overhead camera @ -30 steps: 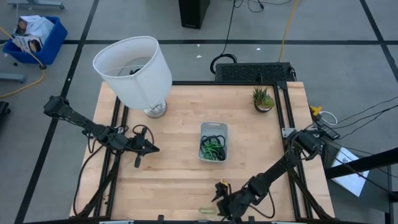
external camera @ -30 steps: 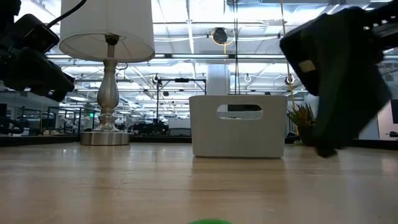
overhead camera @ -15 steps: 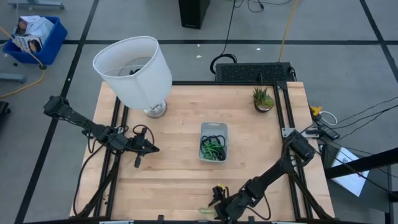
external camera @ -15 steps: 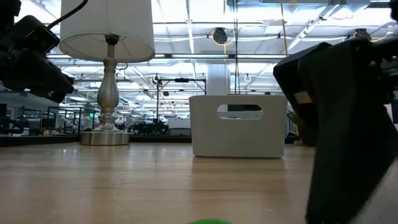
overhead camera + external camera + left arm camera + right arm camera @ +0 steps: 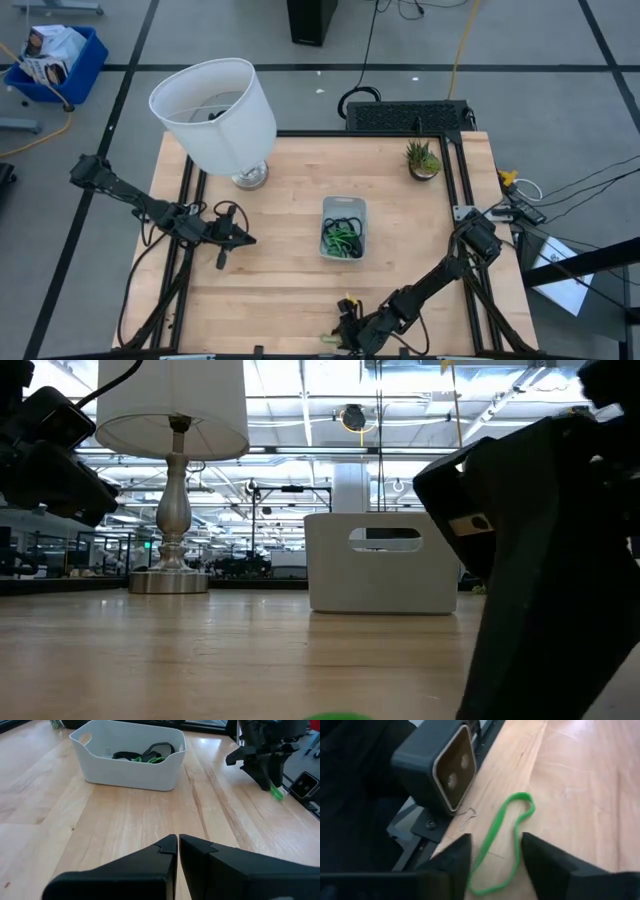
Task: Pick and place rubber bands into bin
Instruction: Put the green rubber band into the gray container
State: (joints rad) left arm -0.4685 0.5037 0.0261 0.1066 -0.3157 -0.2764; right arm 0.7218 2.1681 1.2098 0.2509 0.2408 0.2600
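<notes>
A light green rubber band (image 5: 502,840) lies flat on the wooden table at its near edge; it also shows in the high view (image 5: 328,340) and in the left wrist view (image 5: 276,793). My right gripper (image 5: 495,865) is open just above it, one finger on each side of the loop, touching nothing. The bin (image 5: 343,228) stands in the table's middle with black and green rubber bands (image 5: 142,755) inside. My left gripper (image 5: 245,238) is shut and empty, left of the bin.
A lamp with a white shade (image 5: 215,110) stands at the far left and a small potted plant (image 5: 423,158) at the far right. A dark camera block (image 5: 440,767) and the table's frame lie right beside the green band. A blue crate (image 5: 55,55) sits on the floor.
My right gripper has moved toward the table's near edge and a little to the left, coming down over the green rubber band. The band has stayed where it was.
</notes>
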